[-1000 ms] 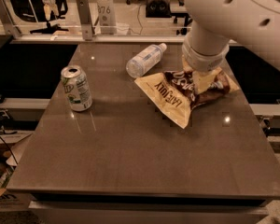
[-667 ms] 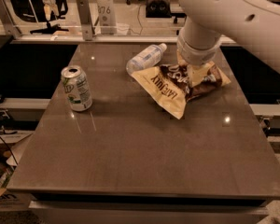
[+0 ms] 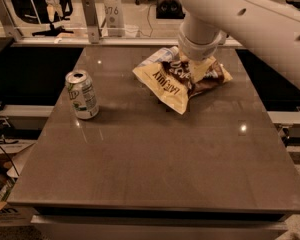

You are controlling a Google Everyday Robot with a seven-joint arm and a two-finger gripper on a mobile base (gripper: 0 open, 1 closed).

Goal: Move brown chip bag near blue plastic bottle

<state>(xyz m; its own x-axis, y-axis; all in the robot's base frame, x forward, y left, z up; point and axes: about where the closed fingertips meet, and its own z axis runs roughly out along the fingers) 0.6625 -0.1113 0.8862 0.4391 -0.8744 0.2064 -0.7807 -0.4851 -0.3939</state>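
Observation:
The brown chip bag [image 3: 171,85], cream-edged with "LATE JULY" print and a dark brown centre, sits at the back middle of the table. My gripper [image 3: 192,69] comes down from the white arm onto the bag's brown centre and is opening there; the bag bunches up around it. The blue plastic bottle [image 3: 157,56] lies on its side just behind the bag's left part. The bag covers most of it and touches or overlaps it.
A green-and-white soda can [image 3: 82,95] stands upright at the left of the brown table [image 3: 155,164]. The white arm [image 3: 250,19] spans the upper right. A rail with posts [image 3: 90,21] runs behind the table's back edge.
My gripper has carried the bag to the left and back, so the bag's cream edge now lies over most of the bottle. The can has not moved.

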